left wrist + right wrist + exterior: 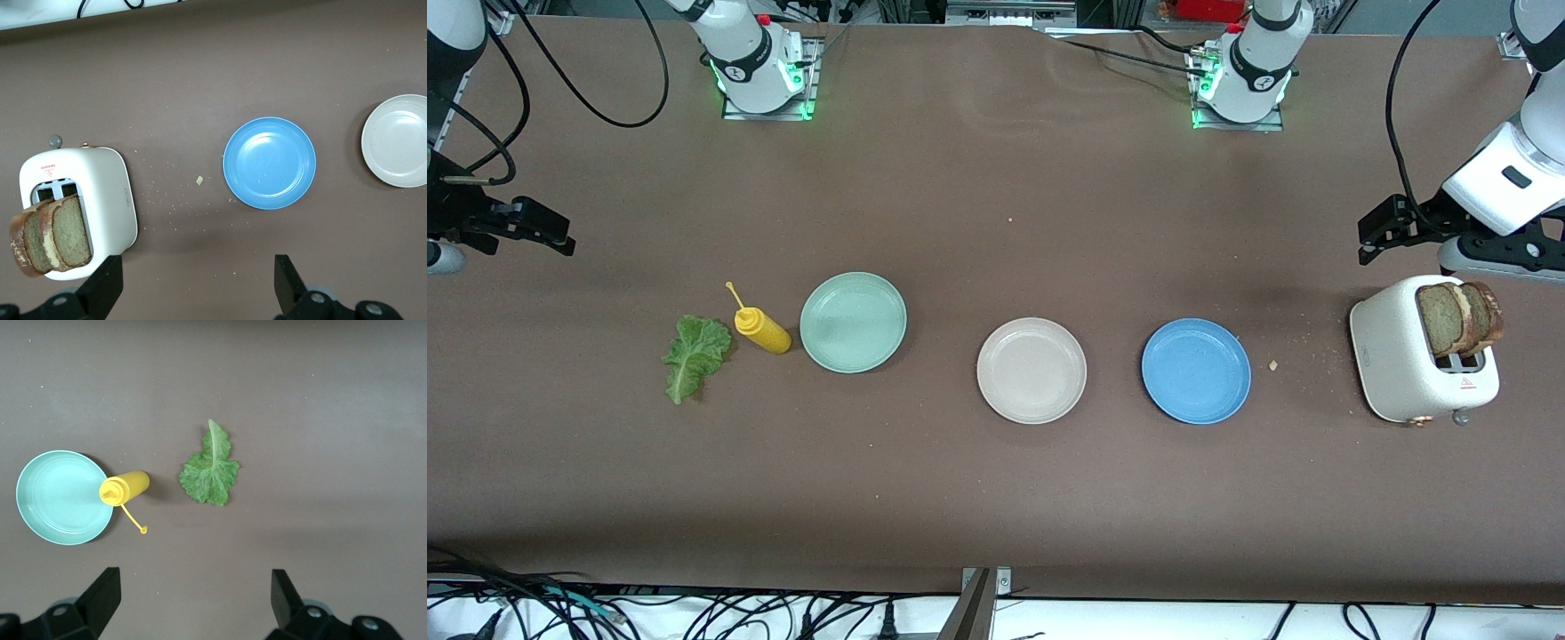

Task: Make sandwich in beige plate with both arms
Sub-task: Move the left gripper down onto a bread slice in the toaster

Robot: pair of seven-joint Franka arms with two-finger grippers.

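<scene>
- The round beige plate (1032, 370) is sitting bare in the middle of the brown bench (996, 498), between a round blue plate (1196, 371) and a pale mint-green plate (853, 322).
- Two brown-crusted bread slices (1458, 317) are standing in a white toaster (1400, 364) at the left arm's end.
- A ruffled green lettuce leaf (694, 356) is lying beside a yellow squeeze bottle (762, 329).
- The left gripper (199, 288) is hanging by the toaster, jaws wide open, holding nothing.
- The right gripper (195, 603) is hanging over the bench near the leaf, jaws wide open, holding nothing.

I've got a brown table (996, 204) with a lettuce leaf (694, 356), yellow squeeze bottle (762, 329), mint-green plate (853, 322), beige plate (1032, 370), blue plate (1196, 371) and white toaster (1418, 360) (two bread slices (1458, 317) in it), plus crumbs (1273, 364) near it.
</scene>
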